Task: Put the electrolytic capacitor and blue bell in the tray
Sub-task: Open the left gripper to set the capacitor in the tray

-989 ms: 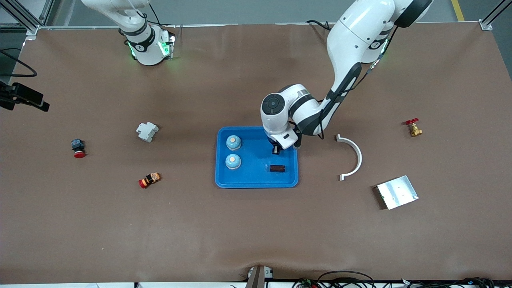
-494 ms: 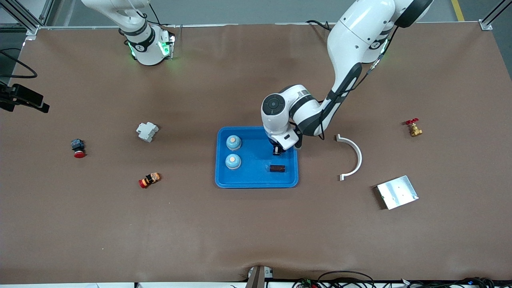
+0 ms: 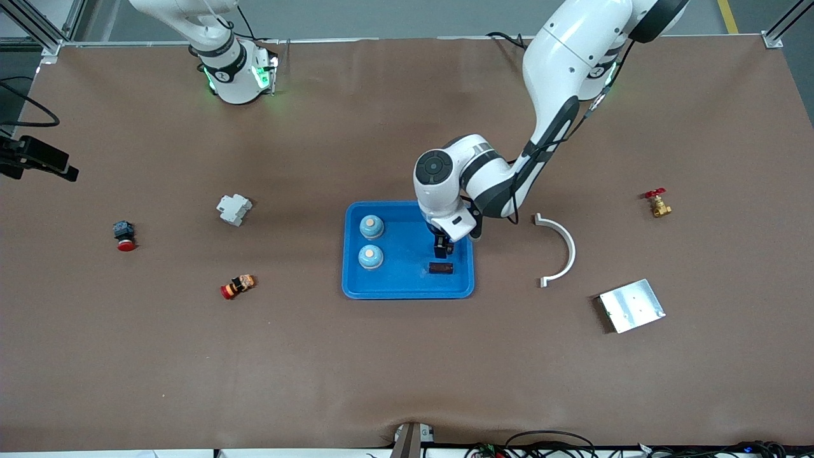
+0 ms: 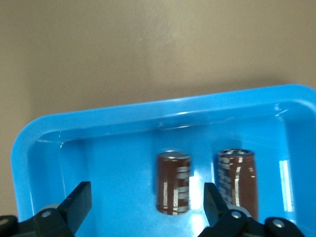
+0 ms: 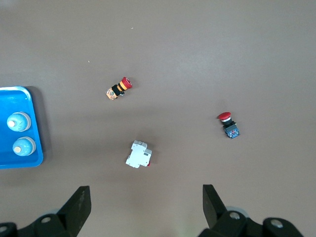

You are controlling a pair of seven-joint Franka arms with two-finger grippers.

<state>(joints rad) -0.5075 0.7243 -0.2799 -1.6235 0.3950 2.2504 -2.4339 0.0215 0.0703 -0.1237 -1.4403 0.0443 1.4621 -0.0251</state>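
Capacitor (image 3: 441,268) lies on its side inside the tray (image 3: 407,289), in the corner nearer the front camera at the left arm's end. Two blue bells (image 3: 371,226) stand upright in the tray toward the right arm's end, so the task looks done or nearly so. In the left wrist view a second brown cylinder shows just beside the first. I cannot tell whether it is another part or a reflection.

The left tool (image 3: 443,247) hangs over the tray just above the capacitor, fingers spread wide and holding nothing. The right tool (image 5: 144,197) waits high over the right arm's end of the table (image 3: 407,369), also spread wide and empty.

The main risk is a dip or a sideways sweep. A finger could nudge the round body and roll it against the rim, or catch the rim and drag the light tray. Going straight up looks safest.

Room is tight low down, since the tray's rim runs close on two sides of the capacitor. The bells are well apart from it. Outside the rim a curved white bracket (image 3: 559,248) lies toward the left arm's end, with bare table between.
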